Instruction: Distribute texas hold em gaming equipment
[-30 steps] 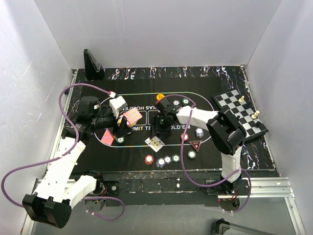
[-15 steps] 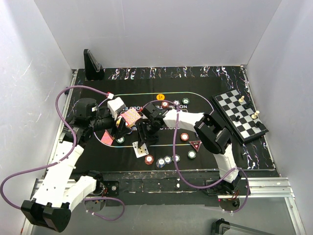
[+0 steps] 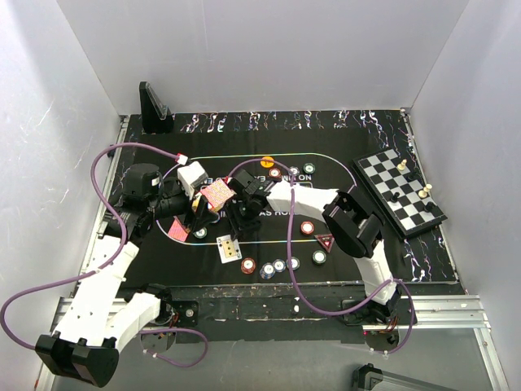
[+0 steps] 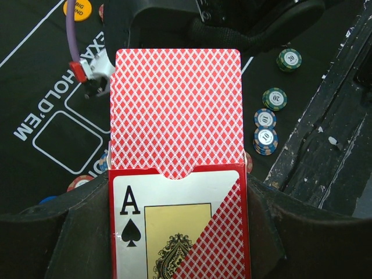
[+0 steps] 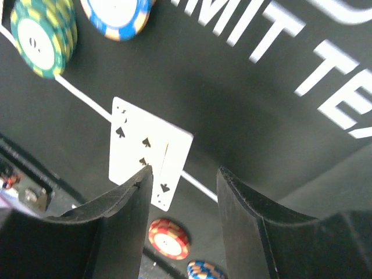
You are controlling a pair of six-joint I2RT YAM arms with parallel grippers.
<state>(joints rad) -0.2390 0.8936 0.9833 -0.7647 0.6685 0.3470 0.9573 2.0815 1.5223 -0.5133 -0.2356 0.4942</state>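
**Dealing cards by the near edge**

The right gripper (image 5: 183,192) is hovering, jaws parted and empty, over face-up cards (image 5: 136,145) close to the near edge, left of centre. The left gripper (image 4: 174,218) is clamping the card box (image 4: 186,250), deck (image 4: 174,104) protruding. Probably wisest next: pinching only the top card.

two face-up cards (image 5: 145,151), one card box (image 4: 174,232), one triangular marker (image 3: 326,242), one orange chip (image 3: 267,161), one chessboard (image 3: 383,171).

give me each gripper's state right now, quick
left gripper: closed on the card box, red-backed cards sticking out of it
right gripper: open, holding nothing; face-up cards lie on the mat below
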